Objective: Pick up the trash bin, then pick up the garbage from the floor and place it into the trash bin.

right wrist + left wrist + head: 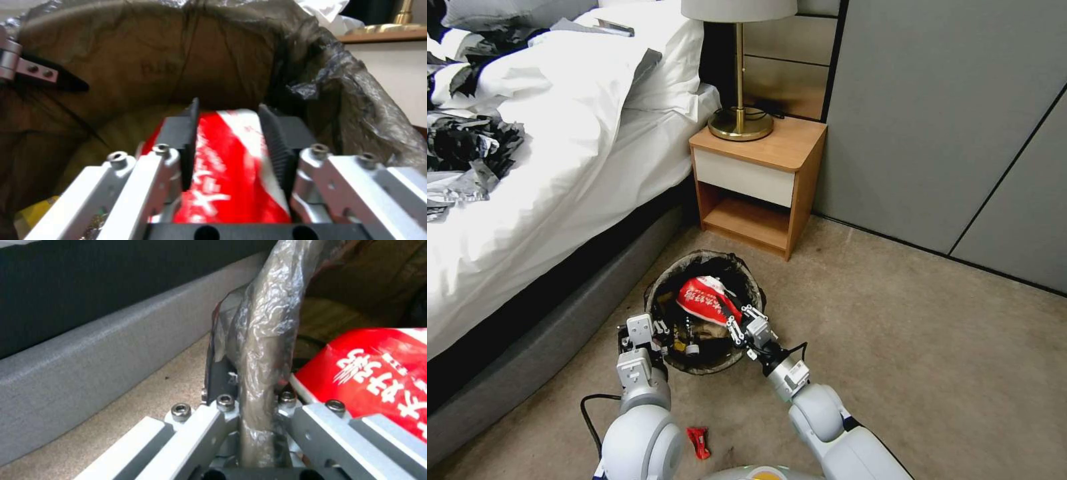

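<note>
Nearest the robot, short of the bin, a small crumpled red wrapper (698, 443) lies on the beige carpet (907, 360), not yet collected. Beyond it sits the small round trash bin with a dark bag liner (662, 285), held at its near rim by the left gripper (652, 331), whose jaws are pinched on the lined rim. Over the bin's mouth the right gripper (736, 322) is opening to let go of a red-and-white snack packet (707, 300); yellow and brown pieces already lie inside. Judging by this, the task is well along, with the packet to drop and the red wrapper left. Left of the bin runs the grey bed base (527, 360); behind the bin stands a wooden nightstand (757, 187), neither blocking the work.
</note>
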Robot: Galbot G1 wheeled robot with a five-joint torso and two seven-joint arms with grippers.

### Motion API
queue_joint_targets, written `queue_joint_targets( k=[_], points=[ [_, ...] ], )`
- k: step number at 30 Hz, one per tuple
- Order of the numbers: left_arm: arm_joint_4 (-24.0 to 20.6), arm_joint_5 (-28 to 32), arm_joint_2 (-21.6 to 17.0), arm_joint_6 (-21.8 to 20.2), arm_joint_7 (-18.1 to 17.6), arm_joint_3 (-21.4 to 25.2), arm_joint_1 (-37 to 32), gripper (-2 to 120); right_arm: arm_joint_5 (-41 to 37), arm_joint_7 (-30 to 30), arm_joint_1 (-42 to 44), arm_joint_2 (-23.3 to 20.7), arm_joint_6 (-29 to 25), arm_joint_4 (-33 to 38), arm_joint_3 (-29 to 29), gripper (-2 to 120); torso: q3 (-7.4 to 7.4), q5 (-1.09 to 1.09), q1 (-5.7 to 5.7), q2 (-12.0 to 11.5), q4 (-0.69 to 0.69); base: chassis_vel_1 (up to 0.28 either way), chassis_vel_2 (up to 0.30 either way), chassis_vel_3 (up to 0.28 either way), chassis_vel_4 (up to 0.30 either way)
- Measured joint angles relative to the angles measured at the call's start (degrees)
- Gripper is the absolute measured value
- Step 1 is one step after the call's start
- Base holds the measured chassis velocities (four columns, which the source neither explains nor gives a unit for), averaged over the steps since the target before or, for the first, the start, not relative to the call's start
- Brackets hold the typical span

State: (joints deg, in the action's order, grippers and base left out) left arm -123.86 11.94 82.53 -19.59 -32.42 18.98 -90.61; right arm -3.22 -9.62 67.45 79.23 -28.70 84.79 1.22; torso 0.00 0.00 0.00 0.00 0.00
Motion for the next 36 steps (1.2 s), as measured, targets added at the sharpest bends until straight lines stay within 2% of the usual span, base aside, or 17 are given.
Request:
queue_joint_targets(
  k=[1,3,5,7,9,11,13,14,17,23,25,26,28,36],
  points=[
    [0.0,0.0,0.0,0.0,0.0,0.0,0.0,0,0.1,0.0,0.1,0.0,0.0,0.1,0.1,40,0.00,0.00,0.00,0.0,0.00,0.000,0.000,0.000,0.000],
    [0.0,0.0,0.0,0.0,0.0,0.0,0.1,0,0.1,0.0,0.1,0.0,0.0,0.2,0.1,42,0.00,0.00,0.00,0.0,0.00,0.000,0.000,0.000,0.000],
    [0.0,0.1,0.0,0.0,0.0,0.0,0.2,0,0.2,0.0,0.3,0.0,0.0,0.7,0.4,55,0.00,0.00,0.00,0.0,0.00,0.000,0.000,0.000,0.000],
    [0.0,0.1,0.0,0.0,0.0,0.0,0.3,0,0.2,0.0,0.4,0.0,0.1,0.9,0.5,59,0.00,0.00,0.00,0.0,0.00,0.000,0.000,0.000,0.000],
    [0.0,0.1,0.1,-0.1,0.0,0.0,0.4,0,0.2,0.1,0.5,-0.1,0.1,1.4,0.6,71,0.00,0.00,0.00,0.0,0.00,0.000,0.000,0.000,0.000],
    [0.0,0.1,0.1,-0.1,0.0,-0.1,0.4,0,0.2,0.1,0.5,-0.1,0.2,1.5,0.7,72,0.00,0.00,0.00,0.0,0.00,0.000,0.000,0.000,0.000],
    [0.0,0.1,0.1,-0.1,0.0,-0.1,0.4,0,0.2,0.1,0.5,-0.2,0.2,2.0,0.8,86,0.00,0.00,0.00,0.0,0.00,0.000,0.000,0.000,0.000],
    [0.0,0.1,0.1,-0.1,0.0,-0.1,0.4,0,0.2,0.1,0.5,-0.2,0.2,2.0,0.8,86,0.00,0.00,0.00,0.0,0.00,0.000,0.000,0.000,0.000],
    [0.4,0.1,0.1,-0.1,0.0,0.0,0.4,0,0.2,0.4,0.7,-0.4,0.3,3.8,1.1,97,0.00,0.00,0.00,0.0,0.00,0.000,0.000,0.000,0.000],
    [1.0,0.1,0.1,-0.1,0.0,0.1,0.7,0,0.8,2.1,1.7,-0.7,0.4,9.9,1.1,100,0.00,0.00,0.00,0.0,0.00,0.000,0.000,0.000,0.000],
    [1.5,0.1,0.0,-0.1,0.0,0.2,0.8,0,1.4,3.3,2.9,-1.0,0.7,16.2,0.0,100,0.00,0.00,0.00,0.0,0.00,0.000,0.000,0.000,0.000],
    [1.5,0.1,0.0,-0.1,0.0,0.2,0.8,0,1.4,3.3,2.9,-1.0,0.7,16.2,0.0,100,0.00,0.00,0.00,0.0,0.00,0.000,0.000,0.000,0.000],
    [1.8,0.1,-0.1,-0.1,0.0,0.3,0.9,0,2.4,5.2,4.8,-1.0,1.2,22.2,-2.2,100,0.00,0.00,0.00,0.0,0.00,0.000,0.000,0.000,0.000],
    [1.8,0.9,-0.9,-0.1,0.0,0.8,1.1,0,4.0,13.0,12.1,-0.1,1.7,31.5,-8.8,100,0.00,0.00,0.00,0.0,-0.01,0.000,0.000,0.000,0.000]
  ],
)
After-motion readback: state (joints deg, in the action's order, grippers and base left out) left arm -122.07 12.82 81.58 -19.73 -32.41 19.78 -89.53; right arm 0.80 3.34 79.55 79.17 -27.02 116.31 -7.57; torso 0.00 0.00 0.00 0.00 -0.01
